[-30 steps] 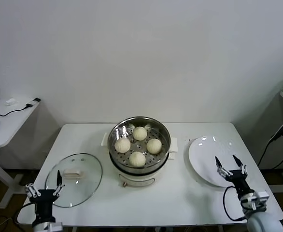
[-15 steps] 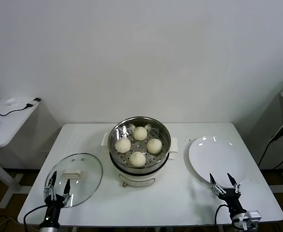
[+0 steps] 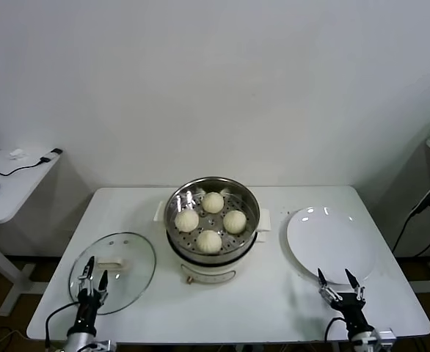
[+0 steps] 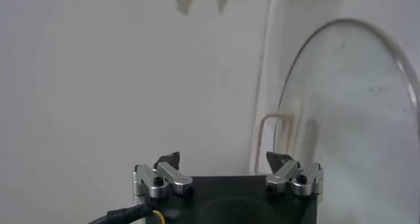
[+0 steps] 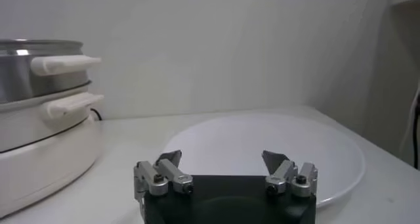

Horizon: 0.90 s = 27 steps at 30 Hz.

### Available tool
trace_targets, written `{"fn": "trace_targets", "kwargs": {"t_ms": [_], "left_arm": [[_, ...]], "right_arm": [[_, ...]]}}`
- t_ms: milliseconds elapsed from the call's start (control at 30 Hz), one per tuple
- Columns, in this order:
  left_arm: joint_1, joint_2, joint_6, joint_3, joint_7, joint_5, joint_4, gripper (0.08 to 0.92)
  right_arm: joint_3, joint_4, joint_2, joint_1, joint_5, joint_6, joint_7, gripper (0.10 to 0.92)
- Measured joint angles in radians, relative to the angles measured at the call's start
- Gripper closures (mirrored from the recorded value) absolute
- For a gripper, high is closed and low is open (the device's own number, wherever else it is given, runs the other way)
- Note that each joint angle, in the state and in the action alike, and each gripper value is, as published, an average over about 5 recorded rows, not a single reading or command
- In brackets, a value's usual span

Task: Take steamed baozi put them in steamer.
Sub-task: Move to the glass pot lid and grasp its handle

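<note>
Several cream-white baozi (image 3: 210, 240) lie inside the steel steamer (image 3: 249, 198) on its white cooker base in the middle of the table. The steamer's side and white handles (image 5: 64, 64) also show in the right wrist view. My left gripper (image 3: 92, 270) stands open and empty at the table's front left, over the near edge of the glass lid (image 3: 130, 276). My right gripper (image 3: 336, 279) stands open and empty at the front right, just before the white plate (image 3: 332, 242). Both wrist views show wide-spread empty fingertips (image 4: 169, 160) (image 5: 169, 157).
The glass lid (image 4: 348, 107) with its white knob lies flat, left of the steamer. The empty white plate (image 5: 262, 143) lies right of it. A side table with cables stands far left. A wall is behind the table.
Both arms dropped lower toward the table's front edge. Over the last half second the left gripper shifted slightly right; the right barely moved. Both stayed open.
</note>
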Motion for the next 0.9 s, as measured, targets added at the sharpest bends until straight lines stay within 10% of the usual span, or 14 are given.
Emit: {"fn": "trace_targets", "kwargs": {"t_ms": [567,900], "left_arm": [[-0.109,0.025,0.056,0.024,0.012,0.034,0.1,0.182],[-0.128,0.016,0.052,0.028,-0.008,0.058,0.143,0.424]], "right_arm": [[0.016,0.016,0.01,-0.019,-0.004,-0.001,-0.005,0.203],[0.016,0.013,0.015,-0.016,-0.007,0.0,-0.007,0.203]]}}
